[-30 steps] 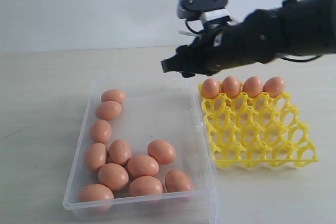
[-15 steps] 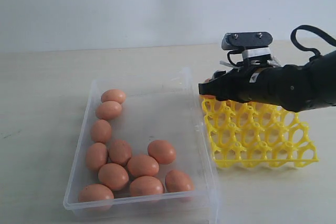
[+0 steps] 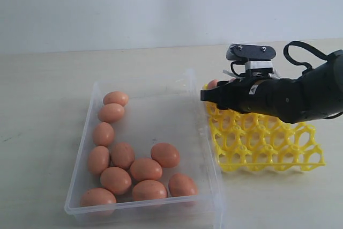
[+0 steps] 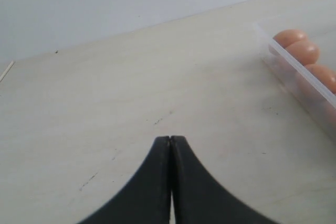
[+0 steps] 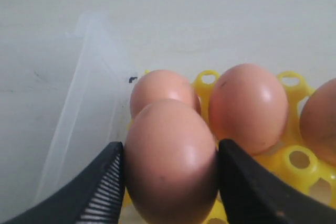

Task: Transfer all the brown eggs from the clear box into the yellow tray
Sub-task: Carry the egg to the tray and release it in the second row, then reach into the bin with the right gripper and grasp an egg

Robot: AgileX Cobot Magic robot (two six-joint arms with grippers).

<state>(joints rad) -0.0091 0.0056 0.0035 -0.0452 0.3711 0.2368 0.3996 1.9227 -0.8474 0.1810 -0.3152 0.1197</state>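
My right gripper (image 3: 211, 96) is shut on a brown egg (image 5: 170, 161) low over the yellow tray (image 3: 268, 143), at its back left corner. Ridged fingers (image 5: 102, 182) press both sides of the egg. Behind it three tray eggs show (image 5: 160, 85) (image 5: 249, 106) (image 5: 320, 119); in the exterior view the arm hides most of that back row, and one egg (image 3: 213, 84) peeks out. Several brown eggs (image 3: 146, 169) lie in the clear box (image 3: 91, 148) along its left and front. My left gripper (image 4: 170, 139) is shut and empty above bare table beside the box wall (image 4: 294, 72).
The clear box's right wall (image 5: 79, 103) runs close beside the tray's left edge. The tray's front rows of cups (image 3: 278, 156) hold nothing. The pale tabletop (image 3: 43, 105) stretches left of the box, with a white wall behind.
The right arm has swung right and down from above the box's far right corner to low over the tray's back row, covering the eggs there. The eggs in the box have not moved.
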